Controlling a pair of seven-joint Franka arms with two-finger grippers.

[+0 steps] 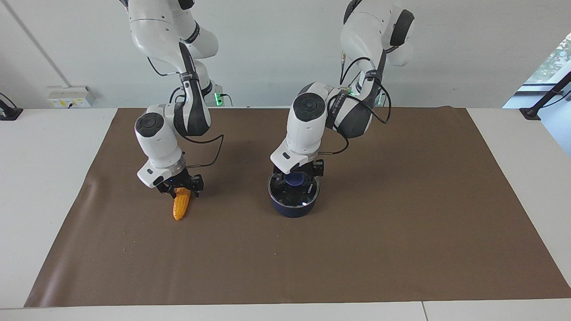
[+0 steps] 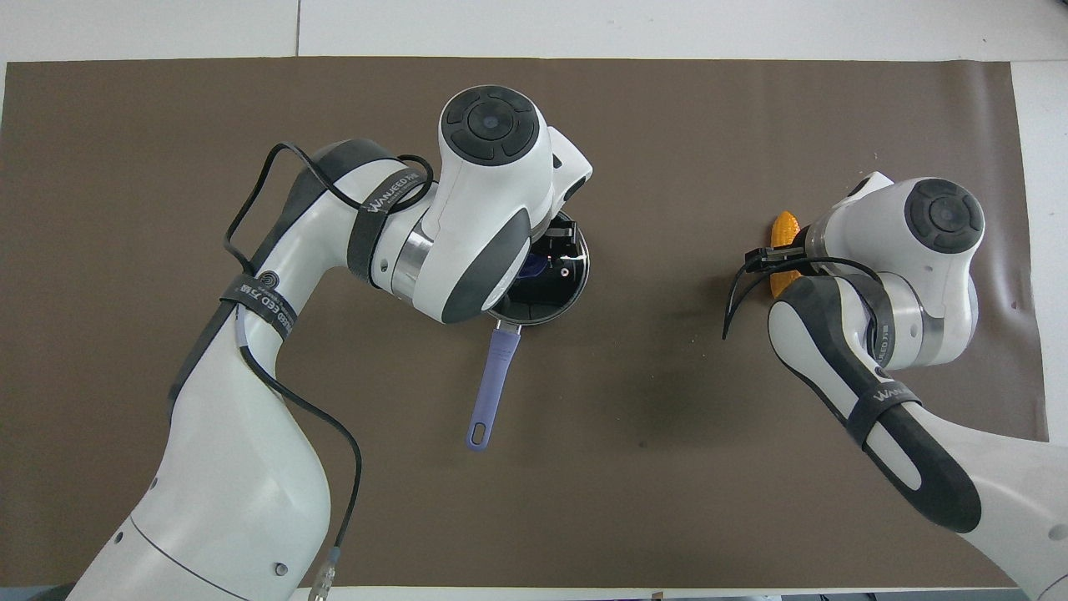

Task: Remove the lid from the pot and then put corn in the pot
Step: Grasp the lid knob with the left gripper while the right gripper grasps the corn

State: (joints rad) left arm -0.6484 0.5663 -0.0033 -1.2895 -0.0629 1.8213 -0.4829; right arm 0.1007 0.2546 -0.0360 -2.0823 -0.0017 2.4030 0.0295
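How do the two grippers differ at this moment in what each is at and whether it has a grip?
The left gripper is down at the blue knob of the lid, which sits on the pot; the right gripper is down on the corn. The left gripper is open around the knob; the right gripper's fingers straddle the cob's upper end, grip unclear. Both are low, nothing lifted.

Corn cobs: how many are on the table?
1. The corn lies on the brown mat toward the right arm's end, under the right tool. None shows in the covered pot.
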